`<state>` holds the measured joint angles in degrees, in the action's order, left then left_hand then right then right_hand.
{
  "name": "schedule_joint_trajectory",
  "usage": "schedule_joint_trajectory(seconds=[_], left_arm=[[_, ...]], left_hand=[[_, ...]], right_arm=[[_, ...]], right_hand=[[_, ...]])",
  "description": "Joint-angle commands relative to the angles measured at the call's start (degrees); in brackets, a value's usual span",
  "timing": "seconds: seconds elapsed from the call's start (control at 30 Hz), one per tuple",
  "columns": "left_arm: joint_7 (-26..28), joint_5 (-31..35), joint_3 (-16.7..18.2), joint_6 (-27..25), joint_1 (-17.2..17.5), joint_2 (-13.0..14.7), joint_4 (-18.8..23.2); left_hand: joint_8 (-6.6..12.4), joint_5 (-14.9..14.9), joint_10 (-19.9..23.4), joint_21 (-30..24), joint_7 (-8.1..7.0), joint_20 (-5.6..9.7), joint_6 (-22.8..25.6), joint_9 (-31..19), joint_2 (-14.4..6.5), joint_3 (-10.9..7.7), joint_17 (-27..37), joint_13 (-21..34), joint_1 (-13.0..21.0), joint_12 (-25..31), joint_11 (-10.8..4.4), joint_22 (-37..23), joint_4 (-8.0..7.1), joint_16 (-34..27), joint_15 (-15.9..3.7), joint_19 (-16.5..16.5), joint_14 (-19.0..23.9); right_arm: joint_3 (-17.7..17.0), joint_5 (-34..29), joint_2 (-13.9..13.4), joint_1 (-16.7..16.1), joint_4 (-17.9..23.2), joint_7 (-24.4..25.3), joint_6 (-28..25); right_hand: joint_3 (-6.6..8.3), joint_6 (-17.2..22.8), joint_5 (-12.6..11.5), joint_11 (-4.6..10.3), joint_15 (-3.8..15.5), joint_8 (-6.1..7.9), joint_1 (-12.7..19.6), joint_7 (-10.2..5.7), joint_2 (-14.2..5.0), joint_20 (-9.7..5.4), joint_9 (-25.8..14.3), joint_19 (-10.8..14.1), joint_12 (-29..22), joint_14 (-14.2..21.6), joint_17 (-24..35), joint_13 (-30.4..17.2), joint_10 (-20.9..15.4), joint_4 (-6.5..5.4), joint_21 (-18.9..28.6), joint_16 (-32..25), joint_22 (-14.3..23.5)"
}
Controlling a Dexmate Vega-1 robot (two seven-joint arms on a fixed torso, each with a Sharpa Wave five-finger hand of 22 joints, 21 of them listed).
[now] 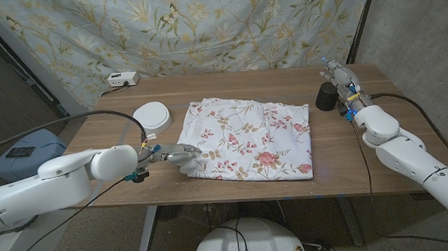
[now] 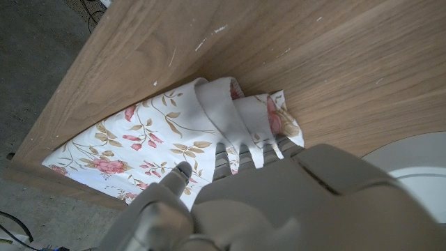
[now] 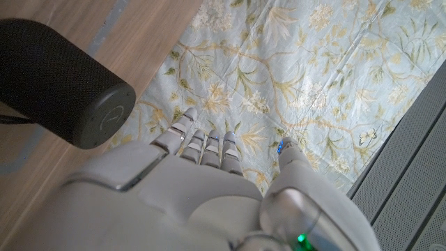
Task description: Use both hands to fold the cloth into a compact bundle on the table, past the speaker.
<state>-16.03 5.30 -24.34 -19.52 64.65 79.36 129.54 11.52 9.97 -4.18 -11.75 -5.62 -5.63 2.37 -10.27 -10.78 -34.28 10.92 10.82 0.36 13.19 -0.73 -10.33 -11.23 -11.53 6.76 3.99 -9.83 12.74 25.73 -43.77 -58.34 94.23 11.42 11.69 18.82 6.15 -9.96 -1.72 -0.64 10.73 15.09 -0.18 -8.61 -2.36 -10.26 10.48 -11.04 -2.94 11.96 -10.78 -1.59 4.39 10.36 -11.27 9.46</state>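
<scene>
A white cloth with a red flower print [image 1: 248,136] lies spread as a rough rectangle on the middle of the wooden table [image 1: 90,135]. My left hand [image 1: 180,153] is at the cloth's front left edge. Its stretched fingers [image 2: 219,111] lie on the cloth [image 2: 132,139] where the edge bunches up, the thumb [image 2: 182,171] apart; nothing is pinched. A black cylindrical speaker [image 1: 326,97] stands at the right of the table. Just behind it my right hand [image 1: 339,78] is held up, fingers [image 3: 205,146] straight, holding nothing, with the speaker [image 3: 56,84] beside it.
A white round disc [image 1: 154,116] lies left of the cloth, close to my left hand, and its rim [image 2: 418,164] shows in the left wrist view. A small white box [image 1: 123,79] sits at the back left edge. A floral curtain [image 1: 201,24] hangs behind the table.
</scene>
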Motion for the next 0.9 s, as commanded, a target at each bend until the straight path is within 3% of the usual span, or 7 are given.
schedule_joint_trajectory(seconds=[0.03, 0.3, 0.5, 0.63, 0.9], left_arm=[[-3.21, 1.53, -2.12, -0.11, -2.84, -1.87, -1.18], [-4.04, 1.74, -2.53, 0.79, -3.61, -2.33, -1.89], [-4.23, 1.81, -2.55, 0.79, -3.92, -2.59, -1.92], [-4.22, 1.98, -2.61, 0.62, -4.00, -2.77, -1.93], [-4.48, 2.08, -2.71, 0.24, -4.00, -2.73, -1.80]], left_hand=[[0.00, -0.07, 0.16, -0.14, -0.13, -0.09, 0.27, -0.20, 0.00, -0.06, 0.14, 0.07, -0.56, 0.24, 0.14, -0.20, -0.14, -0.14, -0.35, 0.19, -0.76], [-0.14, -0.07, 0.17, -0.15, -0.23, -0.05, 0.28, -0.21, 0.03, -0.03, 0.14, 0.07, -0.65, 0.15, 0.17, -0.20, -0.15, -0.08, -0.43, 0.22, -0.72], [-0.24, -0.06, 0.20, -0.16, -0.25, -0.08, 0.26, -0.21, 0.02, -0.03, 0.14, 0.07, -0.68, 0.10, 0.13, -0.20, -0.15, -0.04, -0.38, 0.25, -0.71], [-0.28, -0.06, 0.20, -0.17, -0.28, -0.05, 0.25, -0.21, 0.01, -0.04, 0.14, 0.07, -0.68, 0.07, 0.11, -0.20, -0.14, -0.02, -0.44, 0.22, -0.71], [-0.36, -0.03, 0.21, -0.18, -0.31, 0.01, 0.33, -0.21, -0.08, -0.13, 0.13, 0.07, -0.66, -0.02, 0.19, -0.19, -0.12, 0.02, -0.45, 0.22, -0.63]], right_arm=[[-0.79, -1.07, -5.18, -1.39, 6.82, 0.99, -10.33], [-0.55, -1.18, -7.80, -0.71, 9.49, -0.18, -15.30], [0.12, -1.63, -10.48, 0.48, 12.13, -1.35, -20.61], [0.53, -1.35, -12.05, 1.01, 13.43, -2.67, -23.41], [2.57, -0.93, -13.89, 3.55, 14.17, -5.76, -27.93]], right_hand=[[0.13, 0.69, -0.16, 0.14, 0.07, 0.34, 0.27, 0.40, 0.54, -0.78, -0.24, 0.18, -0.38, 0.24, -0.16, -0.32, -0.46, 0.86, 0.31, -0.48, 0.20], [0.23, 0.80, -0.16, -0.46, -0.21, 0.34, 1.24, 1.10, 1.62, -0.38, -0.25, 0.36, -0.90, 0.67, -0.49, -0.39, -1.92, 2.11, 0.42, -0.45, 0.18], [0.57, 2.94, -0.25, -2.39, -1.15, 1.01, 3.26, 2.72, 2.92, 0.65, -0.30, 0.73, -2.20, 3.19, -0.86, -0.47, -6.50, 4.11, 0.54, -1.03, 0.16], [0.58, 3.71, -0.23, -3.38, -1.60, 1.13, 3.83, 3.46, 3.41, 0.97, -0.31, 0.80, -2.59, 4.24, -0.93, -0.45, -8.24, 4.55, 0.53, -1.22, 0.16], [0.56, 4.62, -0.21, -3.76, -2.21, 1.29, 4.61, 4.39, 4.21, 1.96, -0.35, 0.73, -2.97, 5.50, -0.98, -0.51, -10.11, 5.04, 0.45, -1.41, 0.15]])
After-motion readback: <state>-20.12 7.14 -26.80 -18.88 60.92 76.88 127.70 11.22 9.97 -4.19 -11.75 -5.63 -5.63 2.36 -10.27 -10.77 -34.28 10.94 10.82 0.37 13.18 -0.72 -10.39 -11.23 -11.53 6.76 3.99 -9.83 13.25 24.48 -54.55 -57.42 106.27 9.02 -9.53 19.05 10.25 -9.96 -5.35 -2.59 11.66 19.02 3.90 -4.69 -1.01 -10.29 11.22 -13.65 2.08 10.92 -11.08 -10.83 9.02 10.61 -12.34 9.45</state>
